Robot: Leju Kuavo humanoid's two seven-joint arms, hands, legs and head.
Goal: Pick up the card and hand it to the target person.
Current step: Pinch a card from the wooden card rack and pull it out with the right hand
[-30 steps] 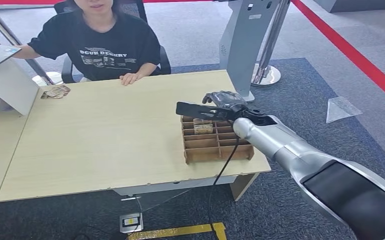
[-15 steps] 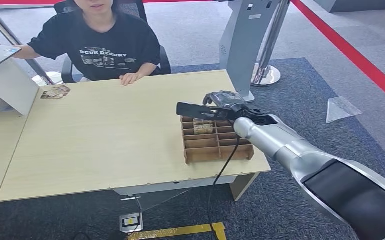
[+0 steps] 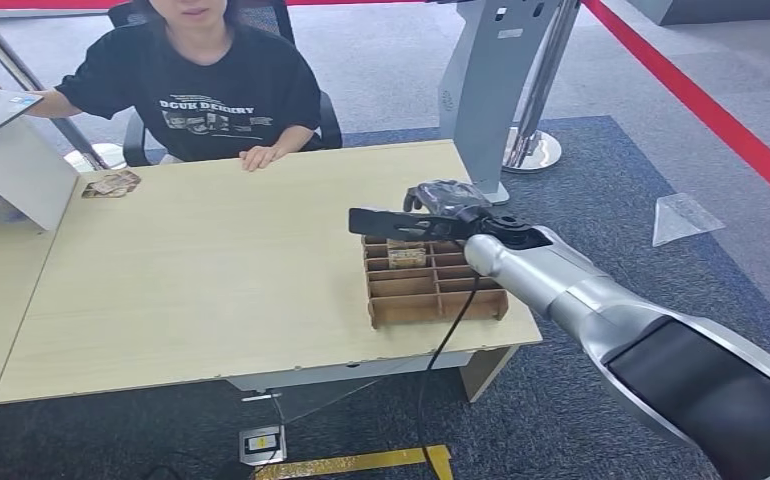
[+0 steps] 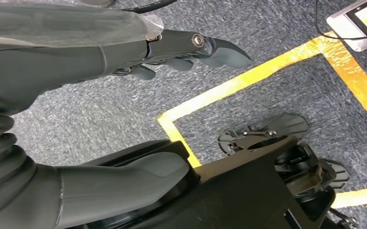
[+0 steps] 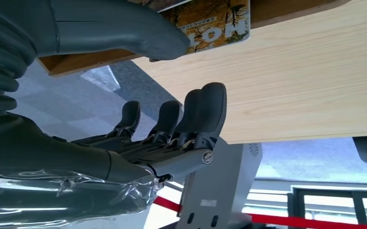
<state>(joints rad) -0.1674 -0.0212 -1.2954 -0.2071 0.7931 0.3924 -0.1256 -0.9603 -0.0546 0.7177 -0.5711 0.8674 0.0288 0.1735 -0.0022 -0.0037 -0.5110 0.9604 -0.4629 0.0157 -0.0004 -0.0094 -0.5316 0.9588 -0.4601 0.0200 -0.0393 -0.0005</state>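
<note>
A printed card (image 3: pixel 406 255) stands in a compartment of the brown cardboard divider box (image 3: pixel 431 300) at the table's right edge. My right hand (image 3: pixel 439 204) hovers just over the far end of that box, thumb stretched out to the left, fingers spread and holding nothing. In the right wrist view the thumb (image 5: pixel 124 28) lies close beside the card (image 5: pixel 212 21), with the fingers (image 5: pixel 191 119) apart from it over the table (image 5: pixel 291 86). The seated person (image 3: pixel 201 90) rests a hand (image 3: pixel 258 156) on the far table edge. My left hand (image 4: pixel 100 52) hangs over the carpet, holding nothing.
A small pile of cards (image 3: pixel 111 183) lies at the table's far left, beside a laptop on a stand (image 3: pixel 1 140). A grey kiosk post (image 3: pixel 491 80) stands behind the table's right corner. A black cable (image 3: pixel 451 330) hangs from my right forearm.
My right hand has stayed in place over the box; the card and the person have not moved.
</note>
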